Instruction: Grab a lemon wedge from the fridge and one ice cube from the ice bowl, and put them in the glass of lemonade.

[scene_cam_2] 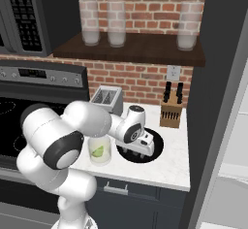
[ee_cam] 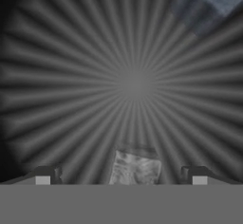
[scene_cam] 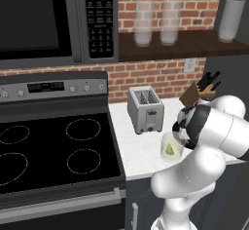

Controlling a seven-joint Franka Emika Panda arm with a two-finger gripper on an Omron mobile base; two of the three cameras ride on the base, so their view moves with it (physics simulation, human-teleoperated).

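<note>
With the lemon wedge (scene_cam_2: pixel 99 151) already in the glass of lemonade (scene_cam_2: pixel 100 150) beside it, the gripper (ee_cam: pixel 121 180), fingers spread apart inside the ice bowl (scene_cam_2: pixel 157 148), should centre on the ice cube (ee_cam: pixel 135 168) between its tips before closing gently.

The glass of lemonade (scene_cam: pixel 171 147) stands on the white desk (scene_cam: pixel 136 148), with the lemon wedge (scene_cam: pixel 169 149) inside it. A toaster (scene_cam: pixel 145 109) stands just behind the glass. The robot arm (scene_cam: pixel 214 131) covers the glass's right side. A knife block (scene_cam: pixel 200 93) stands behind the arm.
</note>
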